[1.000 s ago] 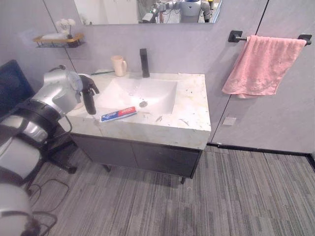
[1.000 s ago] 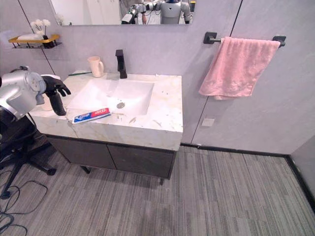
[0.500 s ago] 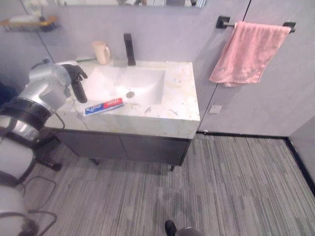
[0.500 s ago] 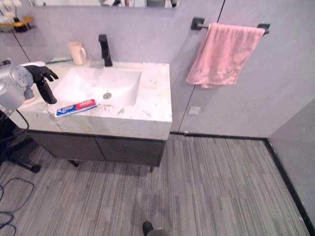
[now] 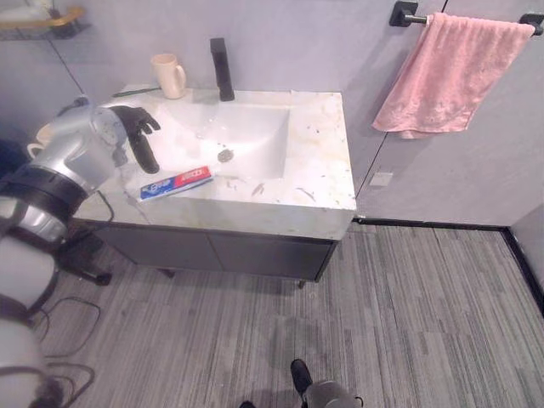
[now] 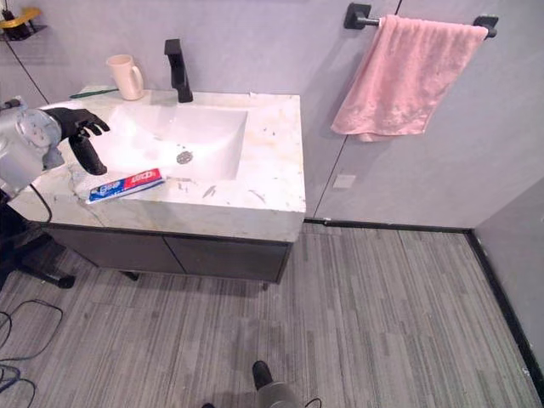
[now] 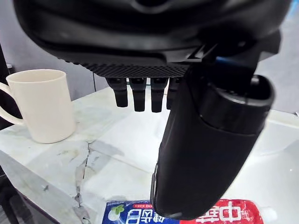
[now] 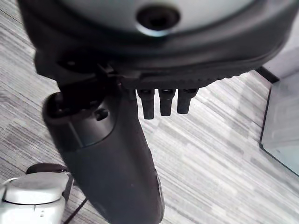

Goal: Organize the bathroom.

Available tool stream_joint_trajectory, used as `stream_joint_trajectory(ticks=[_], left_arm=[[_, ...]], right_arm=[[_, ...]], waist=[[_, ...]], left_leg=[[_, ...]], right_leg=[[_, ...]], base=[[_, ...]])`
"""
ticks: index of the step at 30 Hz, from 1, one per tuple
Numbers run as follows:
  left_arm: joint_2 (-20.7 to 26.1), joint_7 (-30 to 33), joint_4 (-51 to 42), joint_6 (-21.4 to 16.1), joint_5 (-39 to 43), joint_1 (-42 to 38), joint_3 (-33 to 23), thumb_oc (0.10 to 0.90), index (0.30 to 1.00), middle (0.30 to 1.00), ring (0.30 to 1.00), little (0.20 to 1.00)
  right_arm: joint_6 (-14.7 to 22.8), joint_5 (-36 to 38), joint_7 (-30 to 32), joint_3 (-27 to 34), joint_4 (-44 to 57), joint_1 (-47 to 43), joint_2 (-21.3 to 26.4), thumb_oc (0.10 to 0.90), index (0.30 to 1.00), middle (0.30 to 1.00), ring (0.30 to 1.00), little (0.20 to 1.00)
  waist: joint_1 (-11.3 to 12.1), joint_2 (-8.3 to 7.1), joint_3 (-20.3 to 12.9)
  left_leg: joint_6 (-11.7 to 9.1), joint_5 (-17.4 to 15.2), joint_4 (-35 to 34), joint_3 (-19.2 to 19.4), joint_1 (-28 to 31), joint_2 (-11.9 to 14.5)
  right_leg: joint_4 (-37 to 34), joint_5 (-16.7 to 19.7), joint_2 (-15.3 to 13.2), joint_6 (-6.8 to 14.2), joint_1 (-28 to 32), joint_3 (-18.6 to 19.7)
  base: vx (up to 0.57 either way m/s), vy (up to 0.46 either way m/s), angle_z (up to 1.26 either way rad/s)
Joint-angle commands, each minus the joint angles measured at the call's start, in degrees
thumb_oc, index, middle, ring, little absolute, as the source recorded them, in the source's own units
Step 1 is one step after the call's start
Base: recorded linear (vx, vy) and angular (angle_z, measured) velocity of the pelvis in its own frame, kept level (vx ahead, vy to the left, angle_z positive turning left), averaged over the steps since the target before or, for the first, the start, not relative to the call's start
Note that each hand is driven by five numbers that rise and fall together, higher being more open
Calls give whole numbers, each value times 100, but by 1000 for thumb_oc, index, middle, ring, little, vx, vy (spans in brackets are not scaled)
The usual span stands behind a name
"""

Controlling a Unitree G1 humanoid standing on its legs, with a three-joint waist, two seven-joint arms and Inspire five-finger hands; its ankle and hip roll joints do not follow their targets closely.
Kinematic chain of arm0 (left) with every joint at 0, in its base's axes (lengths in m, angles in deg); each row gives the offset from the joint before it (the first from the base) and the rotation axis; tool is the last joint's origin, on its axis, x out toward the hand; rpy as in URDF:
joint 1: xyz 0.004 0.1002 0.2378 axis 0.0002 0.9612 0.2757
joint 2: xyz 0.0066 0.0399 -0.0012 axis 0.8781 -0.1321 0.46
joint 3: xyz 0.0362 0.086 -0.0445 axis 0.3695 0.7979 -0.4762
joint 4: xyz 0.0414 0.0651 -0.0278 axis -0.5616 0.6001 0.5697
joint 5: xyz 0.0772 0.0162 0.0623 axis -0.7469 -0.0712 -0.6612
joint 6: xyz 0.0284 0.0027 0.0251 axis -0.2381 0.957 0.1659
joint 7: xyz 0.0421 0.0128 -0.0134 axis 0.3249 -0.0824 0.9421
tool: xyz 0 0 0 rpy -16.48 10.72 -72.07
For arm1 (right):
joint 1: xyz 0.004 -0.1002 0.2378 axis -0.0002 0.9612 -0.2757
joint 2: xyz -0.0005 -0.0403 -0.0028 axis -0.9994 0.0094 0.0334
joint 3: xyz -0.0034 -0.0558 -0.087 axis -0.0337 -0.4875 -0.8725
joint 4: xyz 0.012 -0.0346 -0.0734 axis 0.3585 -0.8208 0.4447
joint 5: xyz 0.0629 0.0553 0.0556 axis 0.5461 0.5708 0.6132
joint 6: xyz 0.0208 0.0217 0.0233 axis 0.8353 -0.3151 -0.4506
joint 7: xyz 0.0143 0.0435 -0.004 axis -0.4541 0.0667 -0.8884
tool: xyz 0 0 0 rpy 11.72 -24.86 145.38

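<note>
A red, white and blue toothpaste tube (image 5: 177, 182) lies flat on the marble counter (image 5: 314, 170), at the front left of the white sink basin (image 5: 234, 136). My left hand (image 5: 138, 136) hovers just behind the tube's left end, open, with the fingers straight and the thumb pointing down. The left wrist view shows the tube (image 7: 187, 212) under the thumb (image 7: 205, 149), not touched. A cream mug (image 5: 168, 75) stands at the counter's back left with a green toothbrush (image 5: 136, 90) lying beside it. My right hand (image 8: 117, 154) hangs open over the floor.
A second white mug (image 7: 39, 105) stands at the counter's left edge near my left hand. A black faucet (image 5: 221, 70) rises behind the basin. A pink towel (image 5: 455, 72) hangs on a wall bar at right. A small shelf (image 5: 38, 21) is mounted top left.
The head camera has shifted, so the whole scene sits differently. My left hand stays above the counter by the toothpaste tube. Nothing on the counter has moved.
</note>
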Motion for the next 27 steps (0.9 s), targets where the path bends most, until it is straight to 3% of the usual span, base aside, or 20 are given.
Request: stream_joint_trajectory(ticks=[1,13,27], left_arm=[[415,368,72,-58,-166,-920,-112,800,900,900,900,900],[330,-198,-191,460,-195,-334,-554,800,900,900,900,900],[-98,-732,-257,570,-387,747,-978,800,900,900,900,900]], right_arm=[[-304,-41,91,-36,-253,461,332,800,900,900,900,900],[-444,-97,135,80,-378,561,208,800,900,900,900,900],[-531,-320,142,208,-394,581,165,800,900,900,900,900]], waist=[[-16,131,-727],[-8,66,-925],[-30,96,-1019]], left_leg=[[-45,-70,212,-354,-442,-39],[-24,-179,137,-181,-227,-24],[23,-249,94,9,-88,-35]], right_leg=[[238,-157,29,703,-61,61],[40,-135,-6,764,155,62],[-22,-100,-52,819,221,51]], base=[[43,1,4],[9,7,0],[1,17,-5]])
